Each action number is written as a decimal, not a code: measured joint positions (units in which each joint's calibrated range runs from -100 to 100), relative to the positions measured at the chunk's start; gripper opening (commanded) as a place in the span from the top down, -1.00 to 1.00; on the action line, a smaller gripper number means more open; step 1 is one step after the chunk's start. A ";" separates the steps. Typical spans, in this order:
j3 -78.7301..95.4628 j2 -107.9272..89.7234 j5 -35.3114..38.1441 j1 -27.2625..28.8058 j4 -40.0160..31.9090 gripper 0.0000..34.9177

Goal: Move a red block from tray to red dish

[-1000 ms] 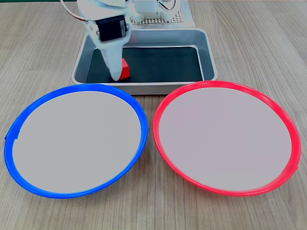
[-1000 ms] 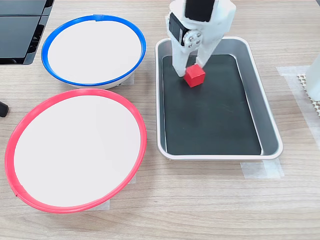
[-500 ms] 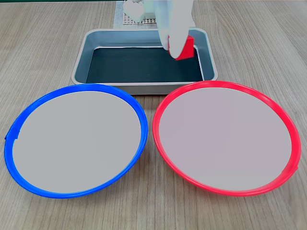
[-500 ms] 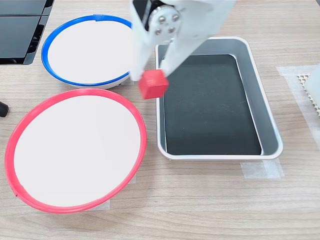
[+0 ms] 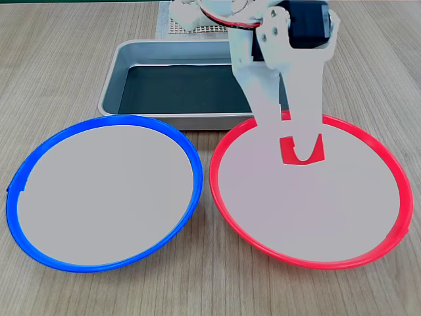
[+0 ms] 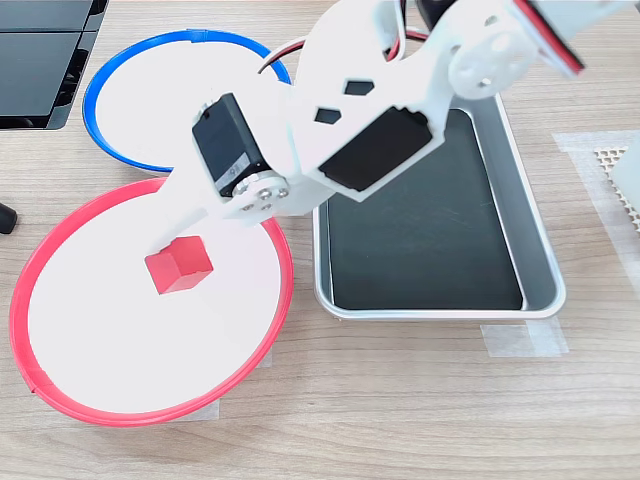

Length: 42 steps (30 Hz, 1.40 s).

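The red block (image 5: 287, 153) (image 6: 178, 268) is inside the red dish (image 5: 309, 217) (image 6: 120, 350), over its pale centre, towards the back in the first exterior view. My white gripper (image 5: 301, 155) (image 6: 176, 246) reaches down onto the block and looks shut on it. One finger covers the block's middle in the first exterior view. Whether the block touches the dish floor is unclear. The grey tray (image 5: 191, 85) (image 6: 420, 230) behind the dishes has a bare dark bottom with no block in it.
A blue-rimmed dish (image 5: 105, 191) (image 6: 170, 100) of the same size lies beside the red one. The arm's body spans the gap between tray and red dish. A dark panel (image 6: 40, 60) sits at the second exterior view's top left. Tape (image 6: 520, 340) holds the tray's corner.
The gripper lifted the red block out of the tray, swung it across the tray's rim and brought it down over the red dish.
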 measured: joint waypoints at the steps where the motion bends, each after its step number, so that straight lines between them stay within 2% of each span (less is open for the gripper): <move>1: 0.45 0.09 0.05 0.09 -0.65 -0.08; 4: 1.72 -0.77 0.00 1.06 -2.28 -0.12; 5: 2.54 -1.45 -0.10 1.33 -2.69 -0.01; 6: 3.63 -2.56 -0.24 1.33 -3.34 0.26; 7: 4.90 -4.18 -0.49 1.33 -4.08 0.68; 8: 6.53 -6.31 -0.83 1.15 -5.30 0.98; 12: 17.42 -19.95 -5.03 3.45 -9.54 0.99; 15: 26.86 -31.80 -8.99 4.78 -9.87 0.99; 19: 43.83 -56.01 -12.80 9.56 -2.53 0.99; 26: 64.88 -89.77 -12.65 13.89 12.32 0.99; 28: 67.15 -92.33 -12.41 13.27 14.52 0.99; 35: 67.88 -100.51 -12.06 13.45 29.04 0.99; 42: 67.88 -102.22 -12.16 13.27 30.42 0.98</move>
